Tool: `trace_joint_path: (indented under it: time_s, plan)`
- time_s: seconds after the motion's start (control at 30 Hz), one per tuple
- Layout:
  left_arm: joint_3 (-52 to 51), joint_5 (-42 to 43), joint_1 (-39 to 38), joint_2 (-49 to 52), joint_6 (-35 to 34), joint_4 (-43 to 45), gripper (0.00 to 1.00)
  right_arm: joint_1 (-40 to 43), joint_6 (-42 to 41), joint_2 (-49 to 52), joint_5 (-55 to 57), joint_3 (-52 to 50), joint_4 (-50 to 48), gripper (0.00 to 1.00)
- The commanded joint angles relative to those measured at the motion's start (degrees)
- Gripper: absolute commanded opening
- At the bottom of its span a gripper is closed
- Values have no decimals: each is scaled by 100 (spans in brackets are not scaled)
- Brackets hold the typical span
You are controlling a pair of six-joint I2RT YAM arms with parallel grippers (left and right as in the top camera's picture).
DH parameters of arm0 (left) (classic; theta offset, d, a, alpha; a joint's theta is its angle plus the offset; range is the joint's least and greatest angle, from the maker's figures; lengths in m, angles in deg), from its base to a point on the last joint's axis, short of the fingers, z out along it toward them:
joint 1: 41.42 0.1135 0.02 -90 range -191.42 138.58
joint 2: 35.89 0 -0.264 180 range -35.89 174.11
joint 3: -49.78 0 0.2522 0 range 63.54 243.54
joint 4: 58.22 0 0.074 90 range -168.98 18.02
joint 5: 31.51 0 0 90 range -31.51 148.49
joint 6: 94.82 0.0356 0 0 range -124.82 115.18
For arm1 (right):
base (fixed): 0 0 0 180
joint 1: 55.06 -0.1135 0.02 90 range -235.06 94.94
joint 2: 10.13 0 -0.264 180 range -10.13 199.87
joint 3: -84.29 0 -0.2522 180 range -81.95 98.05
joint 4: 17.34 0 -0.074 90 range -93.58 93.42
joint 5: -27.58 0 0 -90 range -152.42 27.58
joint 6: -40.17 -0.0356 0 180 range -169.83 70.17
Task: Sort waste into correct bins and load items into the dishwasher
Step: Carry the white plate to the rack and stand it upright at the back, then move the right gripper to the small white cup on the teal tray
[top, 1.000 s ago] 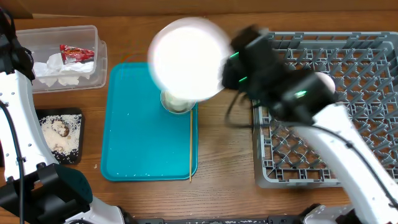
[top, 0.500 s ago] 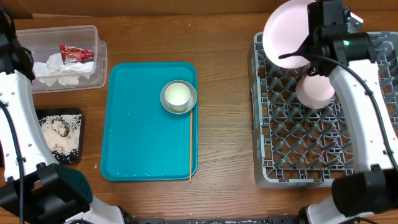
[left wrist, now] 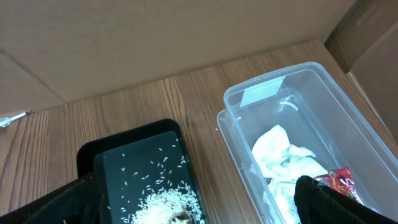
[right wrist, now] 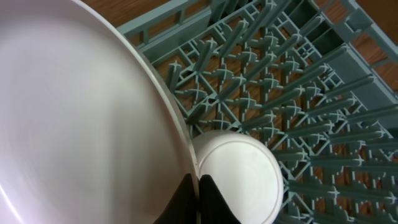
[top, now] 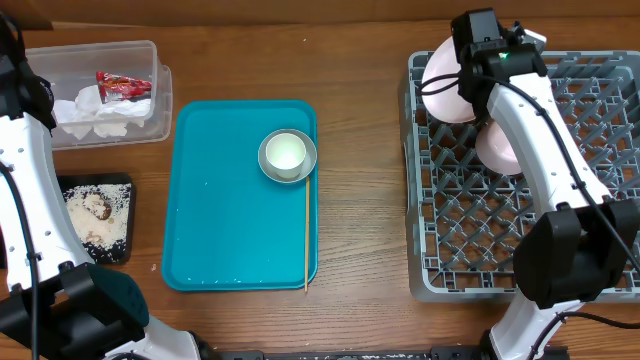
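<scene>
My right gripper (right wrist: 198, 186) is shut on the rim of the large pale pink plate (right wrist: 74, 112) and holds it tilted over the far left corner of the grey dish rack (top: 470, 260); the plate also shows in the overhead view (top: 442, 78). A small white cup sits upside down among the pegs just in front of it, to the right. The grey-white bowl (top: 287, 156) stands on the teal tray (top: 220, 220). My left gripper (left wrist: 205, 208) is open and empty above the black tray (left wrist: 134, 155) of rice and the clear tub (left wrist: 298, 124), which holds the napkin (left wrist: 283, 162) and the red wrapper (left wrist: 339, 183).
A thin wooden chopstick (top: 306, 235) lies along the teal tray's right edge. The tray's front is otherwise bare. Cardboard walls stand behind the table. Bare wood lies between the teal tray and the rack.
My right arm has carried the pink plate from above the teal tray across to the rack's far left corner and lowered it. The left arm has not moved.
</scene>
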Motion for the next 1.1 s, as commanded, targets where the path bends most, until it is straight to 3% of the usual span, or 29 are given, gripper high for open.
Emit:
trace_joint_path:
  time_s: [0.0, 0.17, 0.23, 0.3, 0.33, 0.4, 0.43, 0.5, 0.8, 0.93, 1.07]
  plan:
    - [0, -96, -39, 26, 92, 11, 100, -177, 22, -15, 313, 9, 101, 4]
    - [-2, -98, -39, 26, 92, 9, 100, -581, 22, -15, 317, 9, 199, 4]
    - [0, -98, -39, 26, 92, 11, 100, -765, 24, -15, 315, 9, 243, 13]
    - [0, -96, -39, 26, 92, 11, 100, -942, 24, -15, 315, 22, 330, 31]
    - [0, -96, -39, 26, 92, 11, 100, -1014, 22, -17, 310, 28, 367, 48]
    - [-2, -96, -39, 26, 92, 11, 100, -1165, 20, -74, 313, 31, 474, 71]
    - [0, -96, -39, 26, 92, 11, 100, -1213, 20, -105, 310, 33, 507, 80]
    - [0, -96, -39, 26, 92, 11, 100, -1344, 15, -225, 251, 48, 608, 85]
    - [-2, -96, -39, 26, 92, 11, 100, -1888, 146, -831, -2723, 251, 376, 92]
    - [0, -96, -39, 26, 92, 11, 100, -2234, 1255, -841, -4109, 223, -544, 91]
    - [0, -96, -39, 26, 92, 11, 100, -2704, 2090, -758, -4319, 31, -1279, 87]
